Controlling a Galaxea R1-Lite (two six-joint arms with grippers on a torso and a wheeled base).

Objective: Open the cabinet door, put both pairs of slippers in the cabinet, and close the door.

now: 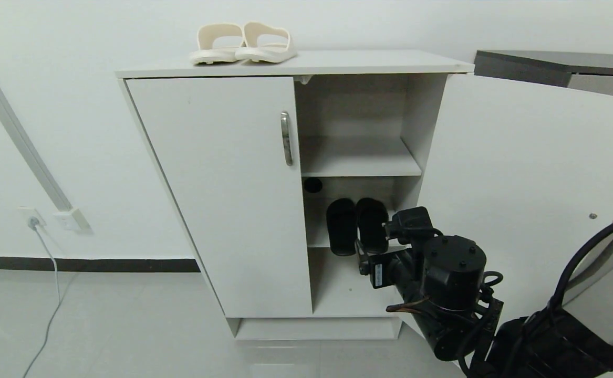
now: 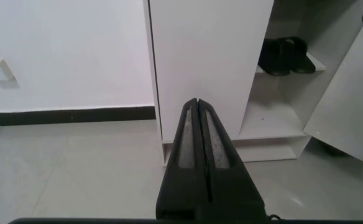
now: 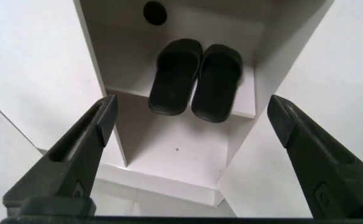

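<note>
Bright, even indoor light from above. Wall (image 1: 49, 105) & cabinet (image 1: 217, 199) front evenly lit, no hard shadows. Cabinet interior dimmer under the top & shelves; black slippers (image 1: 356, 226) lose detail in shade. Soft sheen on floor tiles (image 1: 101, 325). Cabinet sides lean in head view.

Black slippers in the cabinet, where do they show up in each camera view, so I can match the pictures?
Head view: black slippers on the middle shelf of the open right compartment.
Left wrist view: black slippers beyond the closed left door.
Right wrist view: black slippers below the round hole.
Shared landmark: the bottom shelf beneath them.
</note>
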